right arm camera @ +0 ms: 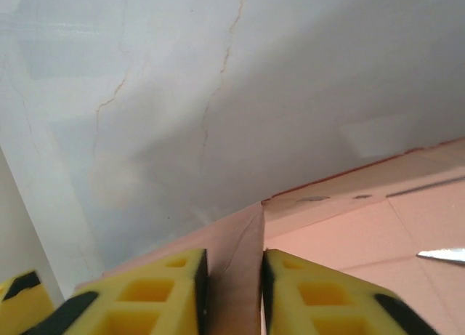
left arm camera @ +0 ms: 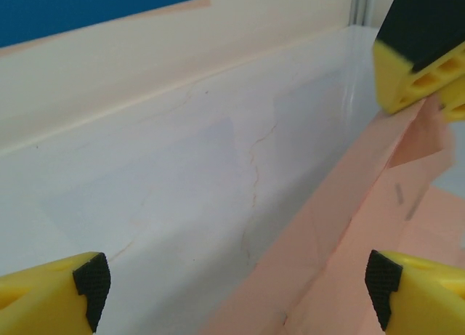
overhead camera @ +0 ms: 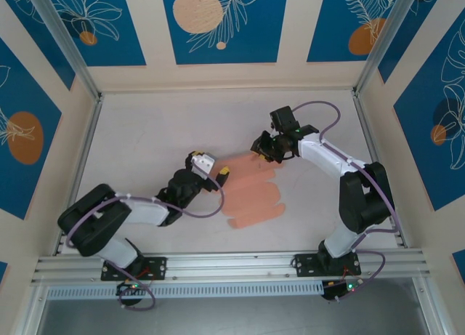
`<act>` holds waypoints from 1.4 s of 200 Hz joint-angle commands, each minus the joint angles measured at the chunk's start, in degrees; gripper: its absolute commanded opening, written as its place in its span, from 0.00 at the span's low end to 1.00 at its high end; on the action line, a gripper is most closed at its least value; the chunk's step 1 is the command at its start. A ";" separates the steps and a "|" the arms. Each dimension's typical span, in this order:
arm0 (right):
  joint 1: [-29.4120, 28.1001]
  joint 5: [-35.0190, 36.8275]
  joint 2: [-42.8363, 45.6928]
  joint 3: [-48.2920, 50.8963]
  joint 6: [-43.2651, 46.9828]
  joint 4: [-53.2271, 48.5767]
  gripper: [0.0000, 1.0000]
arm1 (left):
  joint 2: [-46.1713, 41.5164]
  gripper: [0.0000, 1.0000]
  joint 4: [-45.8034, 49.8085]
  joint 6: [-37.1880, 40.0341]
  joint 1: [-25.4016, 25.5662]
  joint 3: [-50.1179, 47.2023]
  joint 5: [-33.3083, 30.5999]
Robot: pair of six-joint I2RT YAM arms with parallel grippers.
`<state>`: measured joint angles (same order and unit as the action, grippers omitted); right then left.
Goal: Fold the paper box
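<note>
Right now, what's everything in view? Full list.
paper box: one, salmon pink, mid-table, mostly flat, one edge lifted
table: one, white with fine cracks, under everything
wall panels: several, blue with orange circles and white leaf outlines, around the table
rail: one, silver metal, near edge
cables: at least two, purple, looping off the arms
left arm, right arm: two, black and white, bolted at the near edge
left claw: one, yellow with black pads, open, at the paper's left side
right claw: one, yellow, shut on the lifted paper edge
</note>
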<state>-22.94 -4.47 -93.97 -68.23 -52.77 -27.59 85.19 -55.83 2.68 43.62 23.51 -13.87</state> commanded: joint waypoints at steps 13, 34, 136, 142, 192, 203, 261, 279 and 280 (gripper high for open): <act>-0.35 0.93 -0.08 1.68 0.78 1.63 0.25 | -7.87 0.91 6.44 1.97 -0.72 -2.89 2.47; -0.20 1.15 0.54 2.62 1.33 2.84 0.24 | -15.52 0.94 14.25 3.18 -1.50 -2.29 7.23; 0.56 -2.73 3.05 7.29 4.54 13.41 0.24 | -10.21 0.95 67.07 22.24 -1.86 31.22 24.51; 0.59 -2.74 3.10 7.36 4.57 13.61 0.24 | -9.59 0.94 67.86 23.04 -1.91 31.99 25.50; 0.61 -3.45 2.49 7.40 4.09 14.72 0.24 | -3.06 0.86 65.02 23.49 0.28 34.32 19.60; 0.53 -3.44 2.48 7.32 4.05 14.68 0.24 | -1.48 0.85 63.90 23.86 1.20 34.49 17.85; 0.35 -3.34 2.93 7.40 2.95 14.98 0.24 | 7.10 0.64 55.55 26.77 5.32 36.21 3.97; 0.25 -3.43 2.98 7.58 2.34 15.42 0.24 | 8.49 0.55 51.83 28.31 5.91 35.74 0.22; 0.25 -3.43 3.00 7.58 2.29 15.40 0.24 | 8.50 0.55 51.64 28.42 5.93 35.74 0.10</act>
<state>-22.59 -6.72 -92.47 -61.36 -49.54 -13.52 92.25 2.24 28.42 48.58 57.82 -6.07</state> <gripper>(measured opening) 0.241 0.585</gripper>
